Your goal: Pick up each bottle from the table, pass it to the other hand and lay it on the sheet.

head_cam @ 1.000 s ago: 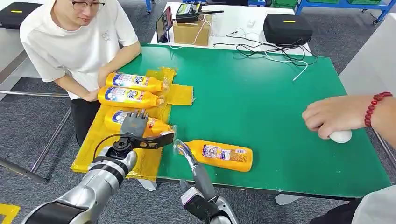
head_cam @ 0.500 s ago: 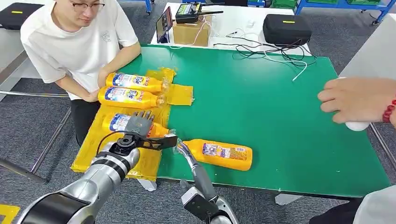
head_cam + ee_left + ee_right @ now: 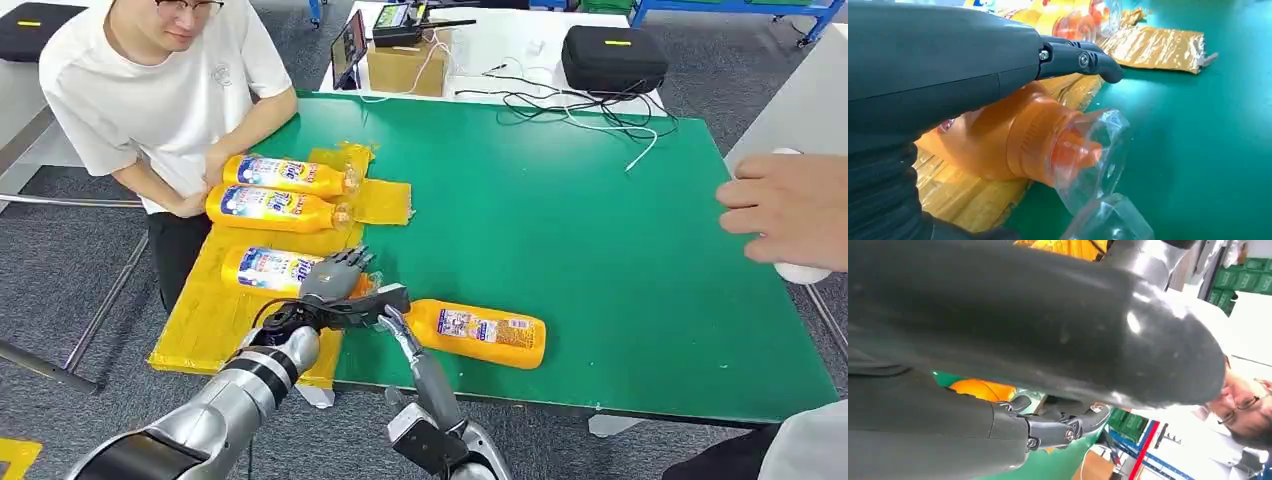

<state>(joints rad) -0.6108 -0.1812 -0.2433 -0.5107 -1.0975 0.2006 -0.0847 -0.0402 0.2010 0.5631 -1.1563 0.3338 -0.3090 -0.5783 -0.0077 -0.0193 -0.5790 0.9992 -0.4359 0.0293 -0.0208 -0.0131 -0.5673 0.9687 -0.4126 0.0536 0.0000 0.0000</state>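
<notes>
Left hand [image 3: 338, 276], fingers spread, has lifted off 3rd bottle [image 3: 270, 270] now on sheet [image 3: 205, 320], heading to table-edge bottle [image 3: 478, 332].

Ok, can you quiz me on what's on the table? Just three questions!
1. How many orange bottles lie on the yellow sheet?
2. True or false: the lone bottle on the green table stands upright.
3. Where is the cardboard box? A: on the yellow sheet. B: on the white table beyond the green one. C: in the robot's hand.

Key: 1: three. 2: false, it lies on its side. 3: B.
</notes>
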